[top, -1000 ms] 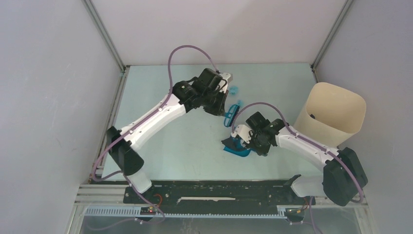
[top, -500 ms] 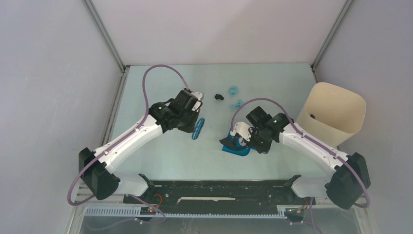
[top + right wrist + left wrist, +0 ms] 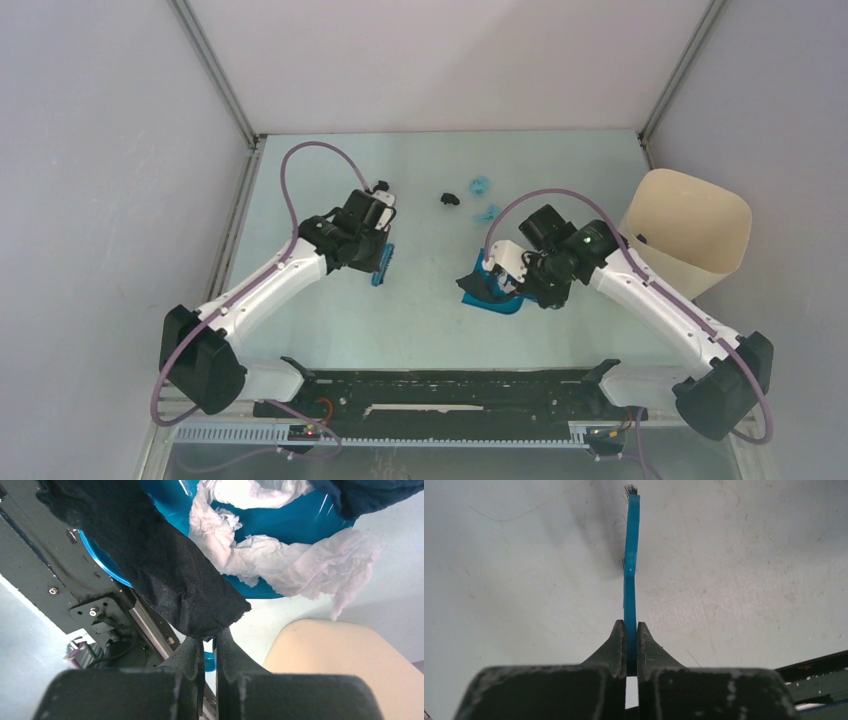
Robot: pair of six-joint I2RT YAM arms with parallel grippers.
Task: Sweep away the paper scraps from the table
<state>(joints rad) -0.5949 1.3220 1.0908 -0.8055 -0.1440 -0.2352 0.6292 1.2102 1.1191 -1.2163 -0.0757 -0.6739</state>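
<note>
Three paper scraps lie on the table at the back middle: a black one and two light blue ones. My left gripper is shut on the blue hand brush, left of the scraps and apart from them. My right gripper is shut on the handle of the blue dustpan. In the right wrist view the dustpan holds white paper, black paper and dark blue paper.
A tall beige bin stands at the right of the table, just beyond my right arm. Grey frame rails run along the table's left edge and near edge.
My left arm has pulled the brush back and to the left, away from the scraps at the back. My right arm has lifted the dustpan.
</note>
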